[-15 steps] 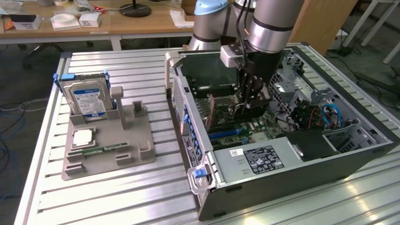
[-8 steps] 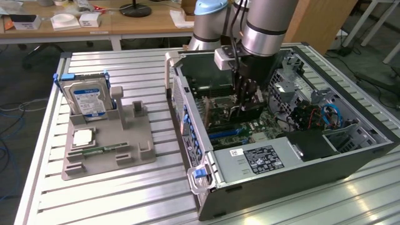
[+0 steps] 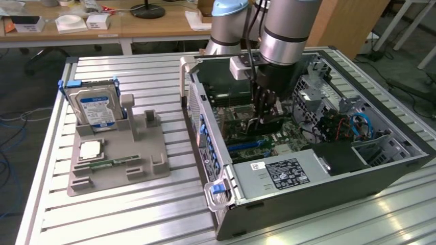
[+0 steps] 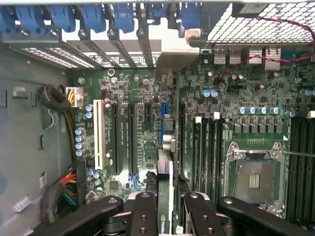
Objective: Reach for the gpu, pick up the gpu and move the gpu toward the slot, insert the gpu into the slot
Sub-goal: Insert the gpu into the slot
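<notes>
My gripper (image 4: 166,199) is shut on the gpu (image 4: 165,169), a thin dark card seen edge-on between the black fingers (image 4: 145,209), with a green logo on its top edge. The card stands upright over the green motherboard (image 4: 147,147), in line with the blue slot (image 4: 166,110) whose far end shows beyond the card. Whether the card's edge touches the slot I cannot tell. In the exterior view the gripper (image 3: 264,120) reaches down inside the open computer case (image 3: 299,199), low over the board.
The case's walls and drive cage (image 3: 313,84) close in around the arm. A CPU socket (image 4: 253,179) lies beside the memory slots. Power cables (image 4: 61,98) hang at one side. Outside the case, a grey fixture (image 3: 116,163) holds a blue-labelled hard drive (image 3: 95,104) and a CPU chip (image 3: 91,149).
</notes>
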`<state>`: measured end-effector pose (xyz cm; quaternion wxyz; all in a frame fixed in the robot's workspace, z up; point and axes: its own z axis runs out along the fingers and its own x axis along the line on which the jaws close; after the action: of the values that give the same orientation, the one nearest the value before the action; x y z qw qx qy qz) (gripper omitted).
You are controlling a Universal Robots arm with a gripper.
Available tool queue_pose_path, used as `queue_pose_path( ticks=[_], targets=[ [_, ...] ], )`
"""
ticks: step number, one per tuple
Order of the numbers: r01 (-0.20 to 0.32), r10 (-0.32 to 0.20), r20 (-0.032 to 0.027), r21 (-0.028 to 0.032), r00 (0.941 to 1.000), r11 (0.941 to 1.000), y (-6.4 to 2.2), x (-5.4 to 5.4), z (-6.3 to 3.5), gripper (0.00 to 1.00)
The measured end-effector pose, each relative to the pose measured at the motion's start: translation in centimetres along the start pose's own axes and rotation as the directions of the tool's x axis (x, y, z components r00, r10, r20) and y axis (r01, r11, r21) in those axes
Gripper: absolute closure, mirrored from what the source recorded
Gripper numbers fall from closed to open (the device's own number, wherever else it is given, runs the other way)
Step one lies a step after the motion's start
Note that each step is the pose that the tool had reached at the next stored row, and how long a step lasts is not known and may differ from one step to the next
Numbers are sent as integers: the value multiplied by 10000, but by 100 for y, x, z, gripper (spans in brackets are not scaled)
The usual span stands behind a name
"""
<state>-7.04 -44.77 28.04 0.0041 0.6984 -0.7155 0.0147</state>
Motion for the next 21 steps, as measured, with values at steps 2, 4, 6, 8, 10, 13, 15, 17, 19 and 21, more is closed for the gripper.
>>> queue_pose_path(
  ticks=[2,4,6,8,10,13,15,17,19,21],
  targets=[
    [1,-1,-3,4,10000,10000,28,2,17,74],
    [0,0,-4,21,10000,10000,70,3,30,74],
    [-2,2,-4,23,10000,10000,90,3,36,74],
    [-1,1,-5,24,10000,10000,90,3,38,74],
    [0,0,-2,24,10000,10000,90,7,41,74],
    [-1,1,-3,24,10000,10000,90,24,50,74],
    [-1,1,-4,24,10000,10000,90,34,53,74],
    [-2,2,-4,25,10000,10000,91,41,56,74],
    [-1,1,-4,26,10000,10000,93,48,61,74],
    [-1,1,-12,25,10000,10000,101,50,68,74]
  ],
)
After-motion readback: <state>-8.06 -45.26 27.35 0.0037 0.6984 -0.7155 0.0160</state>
